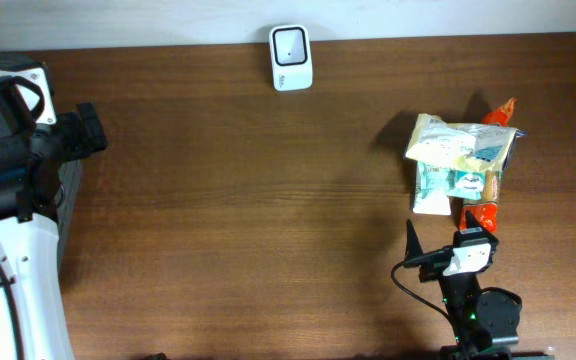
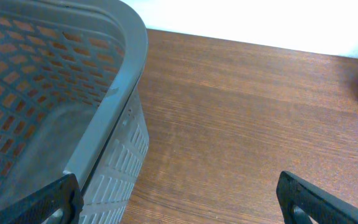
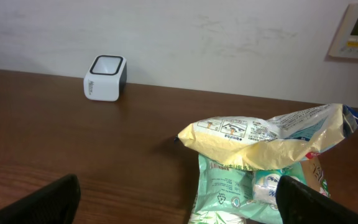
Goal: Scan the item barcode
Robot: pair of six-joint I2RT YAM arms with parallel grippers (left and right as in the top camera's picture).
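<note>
A white barcode scanner point(image 1: 290, 58) stands at the table's far edge, also in the right wrist view point(image 3: 105, 78). At the right lies a pile of items: a yellow bag point(image 1: 463, 140) point(image 3: 260, 140) on top of a green wipes pack point(image 1: 448, 183) point(image 3: 241, 186), with orange packets point(image 1: 498, 112) beside and under them. My right gripper point(image 1: 448, 238) point(image 3: 185, 202) is open just in front of the pile, touching nothing. My left gripper point(image 2: 179, 199) is open at the far left, over the table beside a basket, and holds nothing.
A grey plastic basket point(image 2: 123, 93) point(image 1: 71, 190) stands at the left edge under the left arm. A wall control panel point(image 3: 356, 31) hangs behind the pile. Bare wood point(image 1: 268, 220) spans the table between the basket and the items.
</note>
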